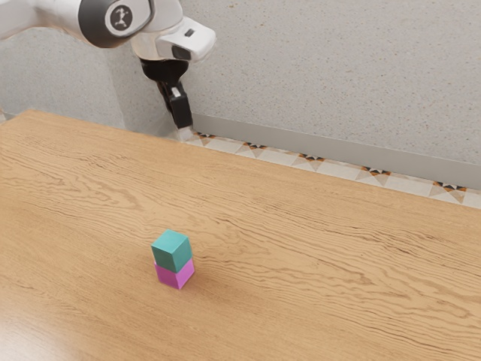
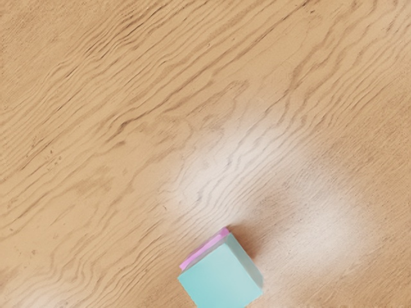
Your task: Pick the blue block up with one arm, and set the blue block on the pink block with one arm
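The blue block [image 1: 171, 249] sits on the pink block [image 1: 175, 274]. The gripper [image 1: 183, 131] hangs well apart, empty; seemingly edge-on, its jaws' gap is unreadable.

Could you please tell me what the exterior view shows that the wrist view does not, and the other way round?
Exterior view: the hand high up by the grey wall and the patterned floor strip, far from the blocks, and the blue block and pink block from the side. Wrist view: a look down onto the blue block's top, with a sliver of pink edge beside it. Both: blue resting on pink on the wooden table.
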`<state>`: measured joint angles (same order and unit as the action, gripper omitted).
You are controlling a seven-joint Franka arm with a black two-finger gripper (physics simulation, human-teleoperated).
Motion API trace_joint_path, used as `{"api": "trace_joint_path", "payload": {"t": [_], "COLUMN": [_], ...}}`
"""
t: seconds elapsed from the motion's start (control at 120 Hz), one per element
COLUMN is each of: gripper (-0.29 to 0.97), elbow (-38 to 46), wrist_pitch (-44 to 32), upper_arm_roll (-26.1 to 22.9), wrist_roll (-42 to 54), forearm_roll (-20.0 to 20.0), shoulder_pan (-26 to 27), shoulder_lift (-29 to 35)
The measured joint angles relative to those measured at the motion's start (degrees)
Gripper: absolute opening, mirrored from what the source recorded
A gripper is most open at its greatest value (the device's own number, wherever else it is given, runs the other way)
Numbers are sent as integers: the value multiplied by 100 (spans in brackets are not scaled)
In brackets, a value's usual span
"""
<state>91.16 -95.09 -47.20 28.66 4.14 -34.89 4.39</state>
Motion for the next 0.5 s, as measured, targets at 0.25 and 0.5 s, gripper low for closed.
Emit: {"api": "trace_joint_path", "payload": {"t": [0.25, 0.5], "gripper": [68, 68], "elbow": [-378, -236], "wrist_pitch": [781, 1109], "upper_arm_roll": [1230, 1805], "wrist_roll": [908, 1261], "forearm_roll": [21, 46], "shoulder_pan": [1698, 2253], "shoulder_lift": [29, -115]}}
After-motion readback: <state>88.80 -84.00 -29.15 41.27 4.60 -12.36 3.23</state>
